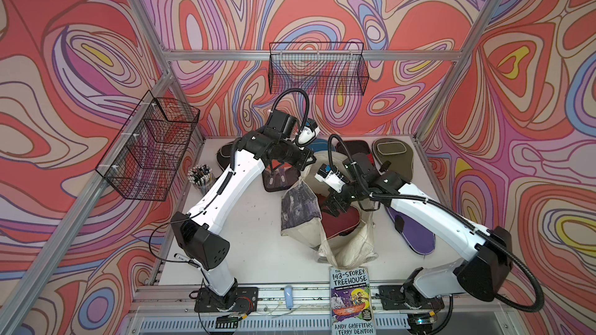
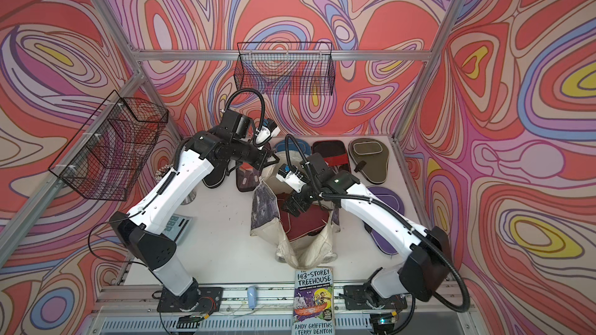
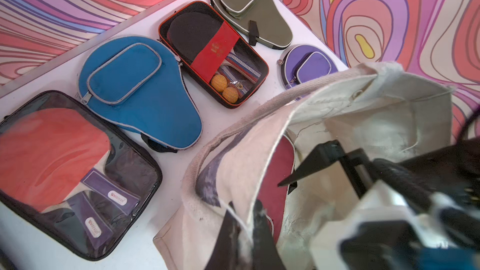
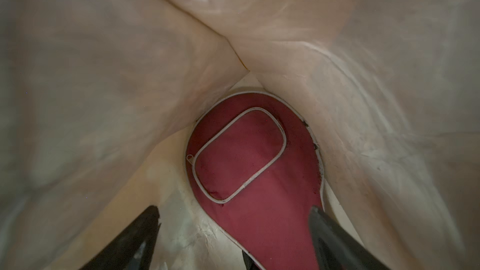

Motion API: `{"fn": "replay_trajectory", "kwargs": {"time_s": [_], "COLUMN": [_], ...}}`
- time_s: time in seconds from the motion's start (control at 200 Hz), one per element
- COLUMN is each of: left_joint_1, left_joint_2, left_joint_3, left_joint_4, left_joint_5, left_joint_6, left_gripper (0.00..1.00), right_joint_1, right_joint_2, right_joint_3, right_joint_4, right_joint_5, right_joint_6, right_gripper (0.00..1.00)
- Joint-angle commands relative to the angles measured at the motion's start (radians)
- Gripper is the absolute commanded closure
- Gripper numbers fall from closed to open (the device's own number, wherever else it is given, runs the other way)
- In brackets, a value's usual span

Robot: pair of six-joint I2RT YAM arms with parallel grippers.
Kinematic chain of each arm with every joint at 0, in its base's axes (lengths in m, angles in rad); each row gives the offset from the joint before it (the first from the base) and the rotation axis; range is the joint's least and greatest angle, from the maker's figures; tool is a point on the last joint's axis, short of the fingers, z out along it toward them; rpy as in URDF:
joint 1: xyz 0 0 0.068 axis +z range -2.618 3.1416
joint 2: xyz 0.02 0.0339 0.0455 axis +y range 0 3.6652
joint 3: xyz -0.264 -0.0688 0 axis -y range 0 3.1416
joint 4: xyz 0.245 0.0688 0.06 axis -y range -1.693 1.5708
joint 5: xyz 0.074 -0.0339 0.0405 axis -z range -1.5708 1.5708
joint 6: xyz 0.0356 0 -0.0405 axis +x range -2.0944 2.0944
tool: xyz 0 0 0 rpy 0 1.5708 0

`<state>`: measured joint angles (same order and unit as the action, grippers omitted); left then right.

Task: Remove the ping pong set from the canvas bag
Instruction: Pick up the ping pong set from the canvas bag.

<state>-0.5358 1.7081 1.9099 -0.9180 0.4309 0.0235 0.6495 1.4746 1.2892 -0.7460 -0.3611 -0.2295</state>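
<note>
Inside the canvas bag, our right gripper spreads its fingers astride the maroon paddle case; our left gripper clamps the rim, propping the mouth open.

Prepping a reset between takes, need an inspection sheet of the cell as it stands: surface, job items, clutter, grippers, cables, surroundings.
Surface: white tabletop, a few dark specks.
Job's things: canvas bag, mouth open; maroon case inside; blue case, mesh pack, olive case, purple case and clear pack out on the table.
Clutter: book, pencil cup, marker.
Grippers: left gripper shut on the bag's rim; right gripper inside the bag, jaws open either side of the maroon case.
Cables: black conduit loops on both arms; thin wire by the left base.
Surroundings: two wire baskets, patterned walls.
</note>
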Motion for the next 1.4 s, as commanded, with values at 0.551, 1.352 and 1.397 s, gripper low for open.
{"fn": "replay_trajectory", "kwargs": {"time_s": [0.551,1.352,1.397], "left_joint_1": [0.005,-0.002,-0.001], "left_joint_2": [-0.047,-0.031,-0.03], "left_joint_3": [-0.086,-0.117,-0.117], "left_joint_4": [0.114,0.138,0.138], "left_joint_5": [0.175,0.276,0.274], "left_joint_6": [0.023,0.029,0.03], "left_gripper": [1.0,1.0,1.0], "right_joint_1": [-0.071,-0.159,-0.161], "right_joint_2": [0.251,0.516,0.526], "right_joint_3": [-0.1,-0.203,-0.194], "right_joint_4": [0.201,0.345,0.336], "right_joint_5": [0.205,-0.077,-0.096], "right_joint_6": [0.16,0.075,0.073], "right_gripper": [0.09,0.25,0.4]}}
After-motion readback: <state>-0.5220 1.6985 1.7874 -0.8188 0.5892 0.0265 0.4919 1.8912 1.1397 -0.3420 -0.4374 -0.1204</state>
